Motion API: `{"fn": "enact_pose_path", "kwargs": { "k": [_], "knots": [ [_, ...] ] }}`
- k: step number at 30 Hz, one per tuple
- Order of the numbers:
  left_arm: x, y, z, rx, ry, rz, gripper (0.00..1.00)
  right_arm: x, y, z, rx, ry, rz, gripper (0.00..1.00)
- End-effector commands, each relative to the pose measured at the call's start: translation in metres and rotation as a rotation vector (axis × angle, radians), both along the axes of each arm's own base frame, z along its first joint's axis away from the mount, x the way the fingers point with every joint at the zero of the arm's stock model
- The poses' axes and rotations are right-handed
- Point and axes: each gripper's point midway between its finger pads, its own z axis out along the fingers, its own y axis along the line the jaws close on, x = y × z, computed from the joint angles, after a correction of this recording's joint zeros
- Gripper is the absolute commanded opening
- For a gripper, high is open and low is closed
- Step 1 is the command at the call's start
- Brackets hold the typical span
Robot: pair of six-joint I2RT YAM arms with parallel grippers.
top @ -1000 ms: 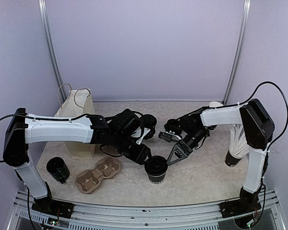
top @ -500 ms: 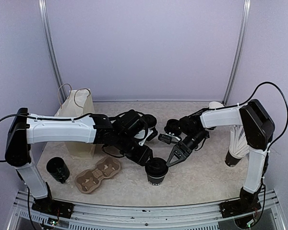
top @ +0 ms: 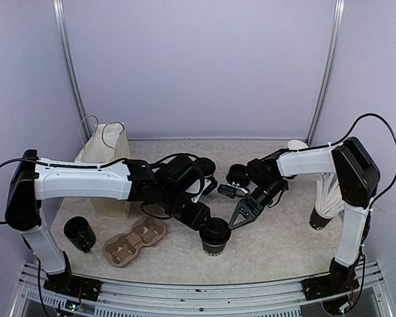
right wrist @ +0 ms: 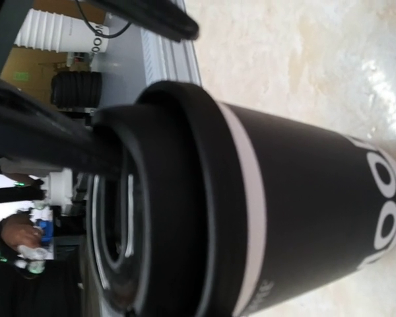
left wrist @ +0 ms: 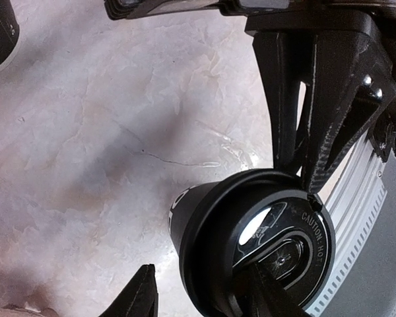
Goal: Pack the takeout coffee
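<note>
The takeout coffee cup stands upright near the table's front middle, black with white print, its black lid on top. The right wrist view shows the cup very close, a white band of rim showing under the lid. My left gripper is open: in the left wrist view one finger lies on the lid, the other stands apart, left of the cup wall. My right gripper comes from the right, its fingers nearly together, tips on the lid's rim.
A paper bag stands at the back left, with a brown cup carrier and a black cup in front of it. Dark round items lie behind the grippers. A white stack stands at the right.
The right gripper's fingers have closed from a wide gap to nearly together at the lid's rim. The left gripper shifted slightly right over the cup. The cup has stayed in place.
</note>
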Motion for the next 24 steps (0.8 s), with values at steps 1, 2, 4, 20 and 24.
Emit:
{"fn": "enact_pose_path", "kwargs": {
  "k": [1, 2, 4, 20, 24],
  "knots": [
    [-0.007, 0.016, -0.034, 0.113, -0.011, 0.001, 0.46, 0.01, -0.004, -0.034, -0.074, -0.212, 0.059, 0.16],
    [-0.003, 0.013, -0.027, 0.099, -0.03, 0.003, 0.46, 0.009, -0.001, -0.025, -0.037, -0.206, 0.067, 0.18],
    [0.008, 0.005, -0.006, 0.052, -0.09, 0.007, 0.47, 0.005, 0.004, -0.005, 0.05, -0.186, 0.082, 0.22],
    [0.038, -0.005, 0.068, -0.047, -0.267, 0.067, 0.65, -0.033, 0.006, 0.016, 0.16, -0.175, 0.179, 0.49],
    [0.03, 0.016, 0.063, 0.001, -0.227, 0.137, 0.65, -0.055, 0.019, 0.014, 0.162, -0.189, 0.261, 0.49]
  ]
}}
